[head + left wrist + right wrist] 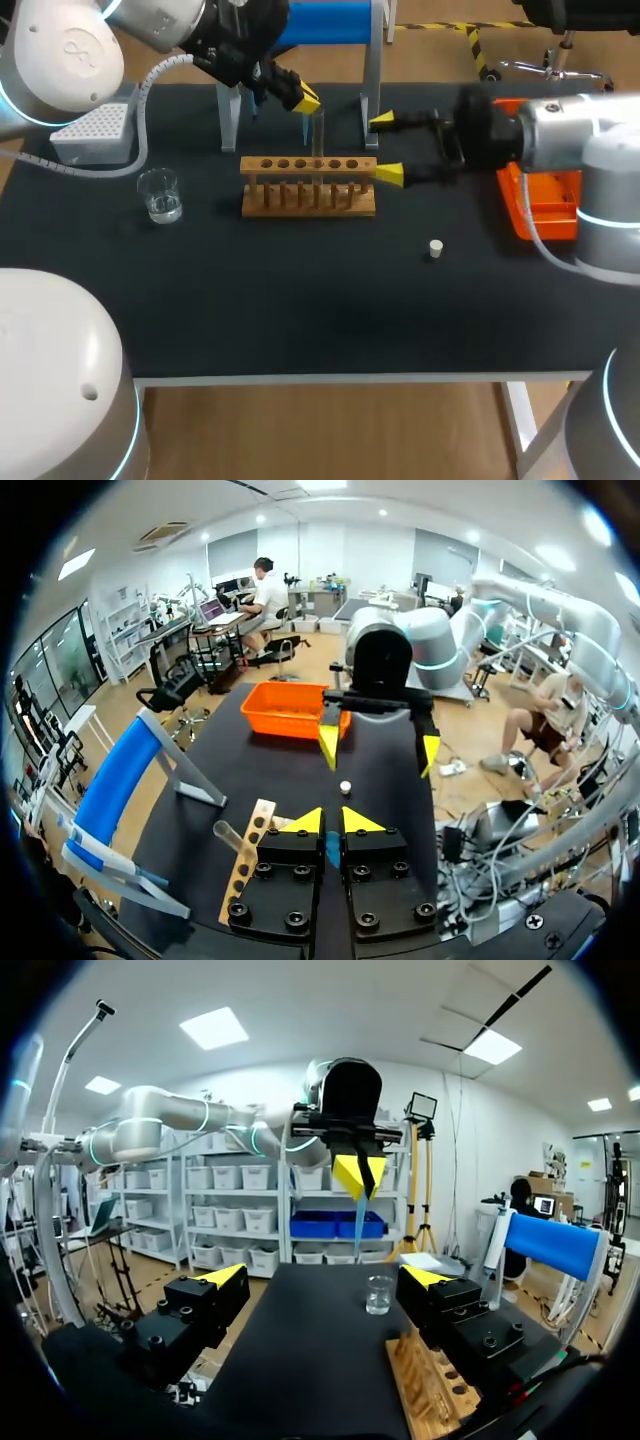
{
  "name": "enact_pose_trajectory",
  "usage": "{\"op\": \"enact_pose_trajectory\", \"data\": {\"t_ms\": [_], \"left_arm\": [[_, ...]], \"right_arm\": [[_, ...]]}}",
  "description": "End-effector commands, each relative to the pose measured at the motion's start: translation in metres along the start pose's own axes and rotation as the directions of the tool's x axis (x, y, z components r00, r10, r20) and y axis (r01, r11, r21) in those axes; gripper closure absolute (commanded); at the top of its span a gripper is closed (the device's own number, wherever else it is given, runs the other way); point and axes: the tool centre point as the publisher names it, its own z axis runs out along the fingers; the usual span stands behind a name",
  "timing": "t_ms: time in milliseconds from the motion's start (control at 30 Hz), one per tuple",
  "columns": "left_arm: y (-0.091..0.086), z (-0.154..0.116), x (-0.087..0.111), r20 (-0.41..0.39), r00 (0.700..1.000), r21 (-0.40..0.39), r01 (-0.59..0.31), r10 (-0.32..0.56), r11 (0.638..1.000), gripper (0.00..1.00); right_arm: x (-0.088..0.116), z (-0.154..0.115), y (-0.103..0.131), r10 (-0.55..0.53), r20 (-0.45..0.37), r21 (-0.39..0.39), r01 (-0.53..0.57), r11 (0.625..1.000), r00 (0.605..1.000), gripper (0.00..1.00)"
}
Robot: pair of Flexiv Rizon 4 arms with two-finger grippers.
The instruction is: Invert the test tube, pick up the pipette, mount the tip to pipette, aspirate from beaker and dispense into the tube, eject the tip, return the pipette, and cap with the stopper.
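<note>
Head view puts you past step one: your left gripper (305,100) clenched on the pipette above the rack (308,186), right gripper (386,147) spread at its 3 o'clock, pipetting and capping left to do.

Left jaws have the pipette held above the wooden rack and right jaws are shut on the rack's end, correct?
Not quite: the right jaws are open, nothing between them, as the right wrist view shows. The left jaws do hold the pipette above the wooden rack.
</note>
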Motion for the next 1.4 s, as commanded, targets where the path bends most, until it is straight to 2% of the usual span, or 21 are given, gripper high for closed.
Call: {"op": "enact_pose_trajectory", "data": {"t_ms": [33, 467, 633, 1000, 1400], "left_arm": [[-0.001, -0.001, 0.000, -0.001, 1.000, -0.005, 0.002, -0.002, 1.000, 1.00], [-0.001, -0.001, 0.000, -0.001, 1.000, -0.005, 0.002, -0.002, 1.000, 1.00], [-0.001, -0.001, 0.000, -0.001, 1.000, -0.005, 0.002, -0.002, 1.000, 1.00], [-0.001, -0.001, 0.000, -0.001, 1.000, -0.005, 0.002, -0.002, 1.000, 1.00], [-0.001, -0.001, 0.000, -0.001, 1.000, -0.005, 0.002, -0.002, 1.000, 1.00]], "right_arm": [[-0.007, 0.020, 0.001, 0.004, -0.001, 0.001, -0.004, 1.000, 1.000, 0.00], [-0.009, 0.059, 0.012, -0.006, -0.019, -0.010, 0.006, 1.000, 1.000, 0.00], [-0.015, 0.070, 0.018, -0.011, -0.012, -0.021, 0.011, 1.000, 1.000, 0.00], [-0.021, 0.086, 0.024, 0.012, -0.018, -0.047, -0.013, 0.999, 1.000, 0.00], [-0.026, 0.092, 0.022, 0.001, -0.031, -0.056, -0.003, 0.998, 1.000, 0.00]]}}
